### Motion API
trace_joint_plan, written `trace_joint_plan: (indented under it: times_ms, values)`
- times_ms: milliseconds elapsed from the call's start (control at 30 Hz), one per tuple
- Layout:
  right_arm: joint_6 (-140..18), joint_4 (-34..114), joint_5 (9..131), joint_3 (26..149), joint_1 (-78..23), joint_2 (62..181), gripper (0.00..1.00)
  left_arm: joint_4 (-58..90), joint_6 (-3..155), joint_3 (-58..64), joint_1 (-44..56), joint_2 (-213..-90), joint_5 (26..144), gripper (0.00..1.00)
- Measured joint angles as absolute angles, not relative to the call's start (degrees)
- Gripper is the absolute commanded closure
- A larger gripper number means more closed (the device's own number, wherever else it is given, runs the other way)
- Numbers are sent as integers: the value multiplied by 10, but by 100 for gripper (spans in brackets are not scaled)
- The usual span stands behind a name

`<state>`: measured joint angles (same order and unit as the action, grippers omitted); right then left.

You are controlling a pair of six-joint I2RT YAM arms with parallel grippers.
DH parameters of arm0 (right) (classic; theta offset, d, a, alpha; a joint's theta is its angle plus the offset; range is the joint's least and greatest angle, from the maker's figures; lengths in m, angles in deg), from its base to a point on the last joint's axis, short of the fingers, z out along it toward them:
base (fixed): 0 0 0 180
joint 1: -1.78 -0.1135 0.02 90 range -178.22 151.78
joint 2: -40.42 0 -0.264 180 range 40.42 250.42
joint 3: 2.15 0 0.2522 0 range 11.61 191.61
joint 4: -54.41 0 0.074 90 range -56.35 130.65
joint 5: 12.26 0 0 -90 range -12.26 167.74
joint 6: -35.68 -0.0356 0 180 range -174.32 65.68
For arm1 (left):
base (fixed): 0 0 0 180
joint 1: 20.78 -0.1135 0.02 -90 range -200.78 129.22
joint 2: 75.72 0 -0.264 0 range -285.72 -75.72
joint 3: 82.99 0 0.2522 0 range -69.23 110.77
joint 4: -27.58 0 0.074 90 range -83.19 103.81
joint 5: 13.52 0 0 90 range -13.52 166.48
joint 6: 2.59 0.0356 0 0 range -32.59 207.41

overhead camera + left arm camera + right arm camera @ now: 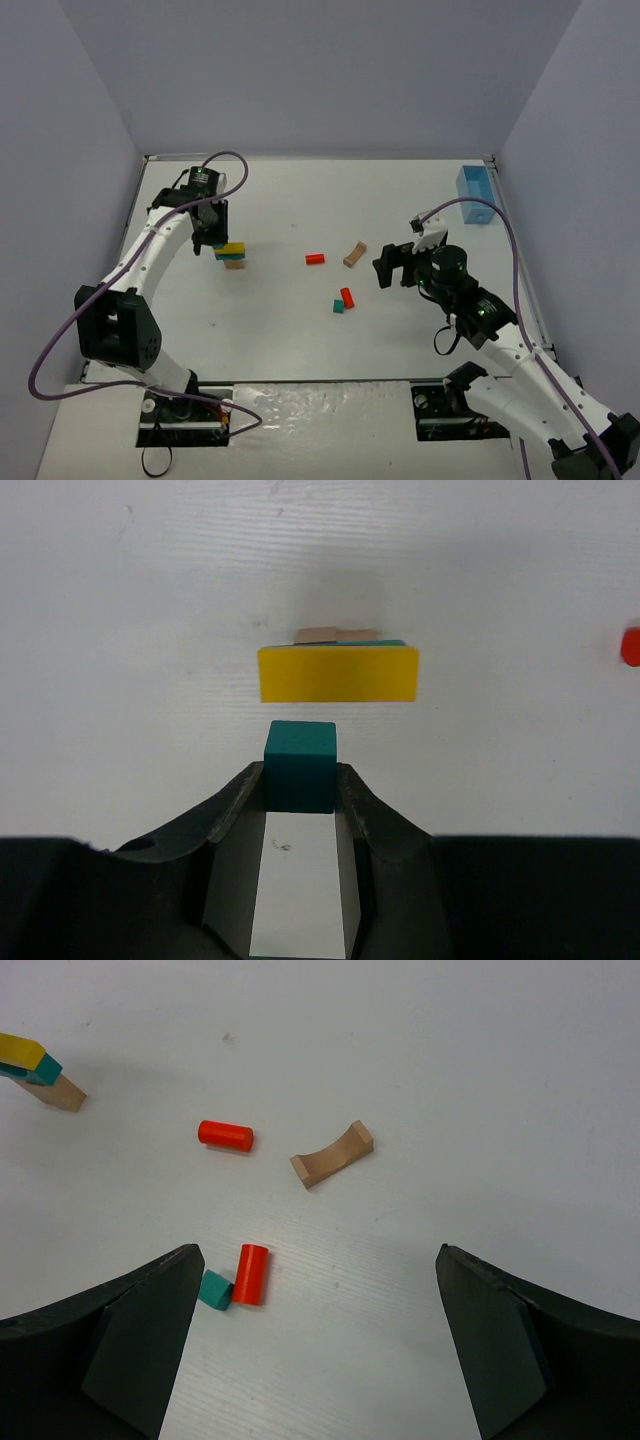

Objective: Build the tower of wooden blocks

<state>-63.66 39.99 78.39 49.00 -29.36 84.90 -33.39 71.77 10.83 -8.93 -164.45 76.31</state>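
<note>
On the left side of the table [280,340], the left gripper [300,780] is closed on a teal cube [300,760], its two fingers pressed against the cube's sides. It hangs at the left edge of the wood block tower [232,255]. The tower is a tan base, a teal piece and a yellow block [338,673] on top. In the left wrist view bare table shows between the cube and the yellow block.

Right of the tower, near mid-table, the far red cylinder [225,1134] lies on its side. The tan arch block [332,1154] lies just right of it. Nearer, the small teal block [215,1289] lies just beside the near red cylinder [250,1273].

Further right, the right gripper [318,1260] is spread wide, with nothing between its fingers. A light-blue bin [474,182] stands at the far right corner.
</note>
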Motion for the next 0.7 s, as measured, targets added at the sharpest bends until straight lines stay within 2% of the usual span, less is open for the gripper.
trace_joint_plan:
  times_ms: [167, 700]
  values:
    - [-634, 400, 784, 490, -294, 852, 0, -335, 719, 99, -118, -1644, 763, 99]
    - [-632, 400, 784, 490, -294, 861, 0, -322, 722, 109, -115, -1686, 775, 99]
